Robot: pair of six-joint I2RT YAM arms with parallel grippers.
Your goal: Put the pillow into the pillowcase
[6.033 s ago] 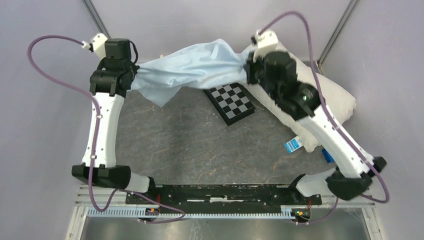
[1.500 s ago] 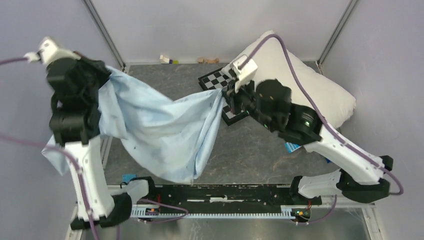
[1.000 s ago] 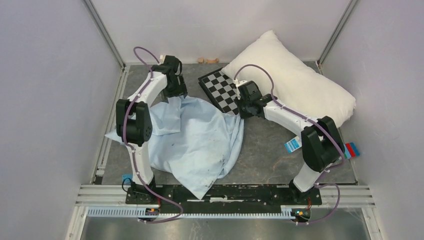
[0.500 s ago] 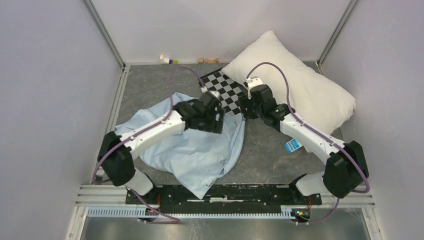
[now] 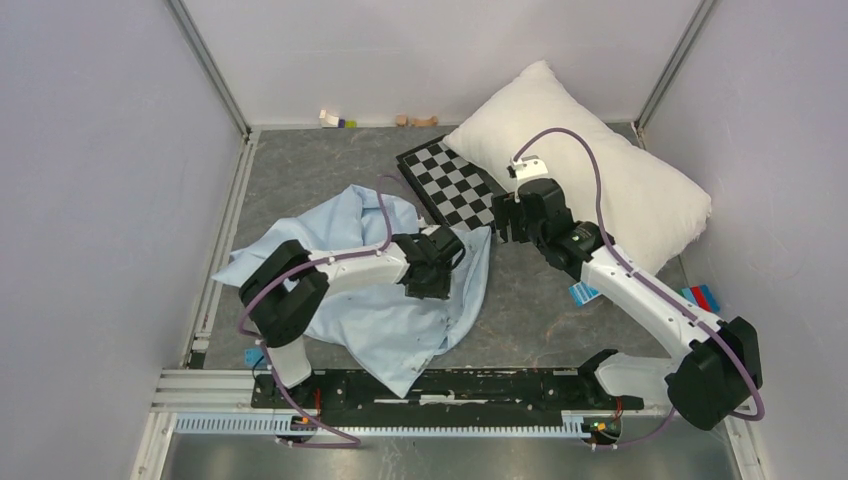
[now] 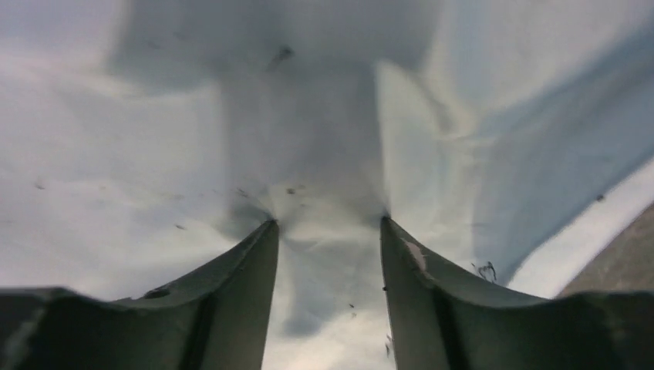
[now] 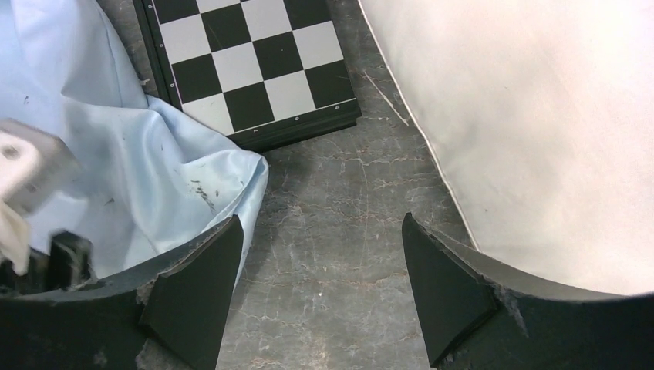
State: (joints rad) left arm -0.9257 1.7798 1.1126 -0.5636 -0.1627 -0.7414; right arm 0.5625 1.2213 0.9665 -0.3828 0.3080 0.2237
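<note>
The pillow (image 5: 590,170), plump and cream-white, lies at the back right against the wall; its edge also shows in the right wrist view as the pillow (image 7: 540,116). The pale-blue pillowcase (image 5: 350,290) lies crumpled on the table at centre left. My left gripper (image 5: 432,283) is down on its right-hand part. In the left wrist view that gripper (image 6: 326,223) has its fingertips apart and pressed into the pillowcase (image 6: 324,154), with cloth puckering between them. My right gripper (image 5: 503,222) stands open over bare table between pillowcase and pillow, holding nothing (image 7: 320,220).
A black-and-white checkerboard panel (image 5: 450,185) lies just behind the pillowcase, next to the pillow. Small blocks (image 5: 335,120) sit by the back wall. A blue-and-white card (image 5: 585,291) and a blue-red item (image 5: 700,297) lie at the right. Walls enclose three sides.
The pillowcase, earlier held up between both arms, now lies on the table. My right gripper let go of its edge and drew back right. My left gripper swung from the far corner onto the cloth's right part.
</note>
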